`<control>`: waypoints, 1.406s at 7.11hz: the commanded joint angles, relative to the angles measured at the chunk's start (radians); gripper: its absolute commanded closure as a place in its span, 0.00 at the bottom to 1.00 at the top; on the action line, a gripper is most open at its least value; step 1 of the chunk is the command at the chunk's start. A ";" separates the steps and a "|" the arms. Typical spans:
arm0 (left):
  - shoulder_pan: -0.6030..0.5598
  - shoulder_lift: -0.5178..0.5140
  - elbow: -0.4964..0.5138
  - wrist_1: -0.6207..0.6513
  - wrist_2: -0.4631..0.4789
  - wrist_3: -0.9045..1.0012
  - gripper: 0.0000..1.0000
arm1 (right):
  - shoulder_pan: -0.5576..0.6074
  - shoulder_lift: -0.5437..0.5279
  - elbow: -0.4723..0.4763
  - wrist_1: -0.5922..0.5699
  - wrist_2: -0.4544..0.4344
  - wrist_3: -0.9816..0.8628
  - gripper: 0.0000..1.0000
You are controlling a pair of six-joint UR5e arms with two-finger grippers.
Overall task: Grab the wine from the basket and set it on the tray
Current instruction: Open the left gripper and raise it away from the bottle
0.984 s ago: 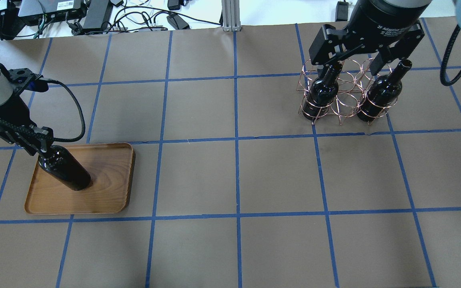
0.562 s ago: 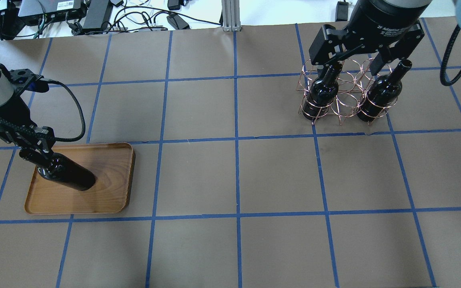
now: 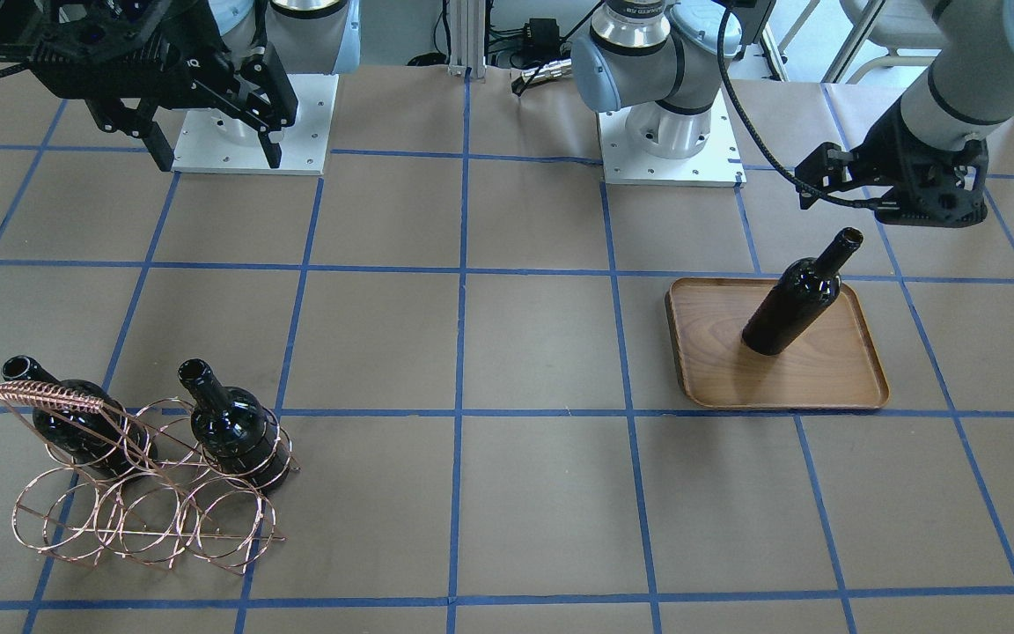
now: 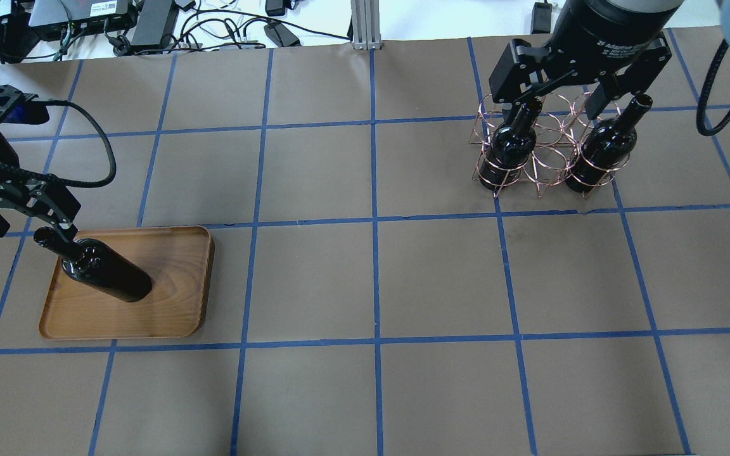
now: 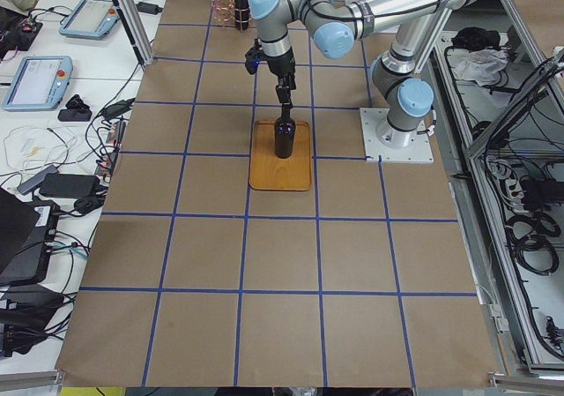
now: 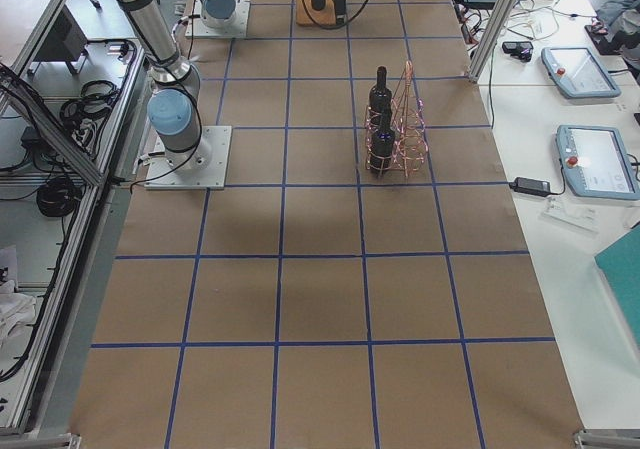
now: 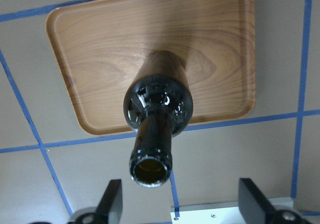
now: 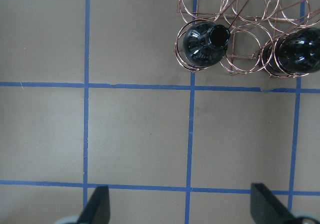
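Observation:
One wine bottle [image 4: 108, 278] stands upright on the wooden tray [image 4: 175, 266] at the left; it also shows in the front view [image 3: 793, 304] and the left wrist view [image 7: 160, 104]. My left gripper [image 4: 29, 225] is open, above and just behind the bottle's mouth, not touching it; its fingers [image 7: 112, 201] stand wide apart. The copper wire basket [image 4: 545, 158] at the far right holds two more bottles [image 4: 511, 142] [image 4: 602, 152]. My right gripper [image 4: 555, 95] is open and empty, high above the basket [image 8: 245, 14].
The table is covered in brown paper with a blue tape grid. Both arm bases [image 3: 670, 132] stand at the robot's side of the table. Cables and electronics [image 4: 118, 19] lie beyond the far edge.
My left gripper has opened, let go of the bottle's neck and drawn up and away to the left. The bottle stays standing on the tray. The right arm has not moved.

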 commanded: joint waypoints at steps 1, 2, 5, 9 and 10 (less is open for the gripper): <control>-0.048 0.038 0.029 -0.020 -0.025 -0.060 0.00 | 0.000 0.000 0.000 0.000 0.000 0.000 0.00; -0.091 0.040 0.035 -0.012 -0.060 -0.131 0.00 | 0.000 0.000 -0.001 0.000 -0.001 0.000 0.00; -0.276 0.044 0.077 0.014 -0.084 -0.280 0.00 | 0.000 0.001 -0.001 -0.002 -0.002 -0.003 0.00; -0.336 0.041 0.077 0.057 -0.157 -0.379 0.00 | 0.000 0.001 0.000 -0.002 -0.006 -0.015 0.00; -0.337 0.041 0.074 0.055 -0.157 -0.379 0.00 | 0.000 0.003 0.000 -0.003 -0.009 -0.075 0.00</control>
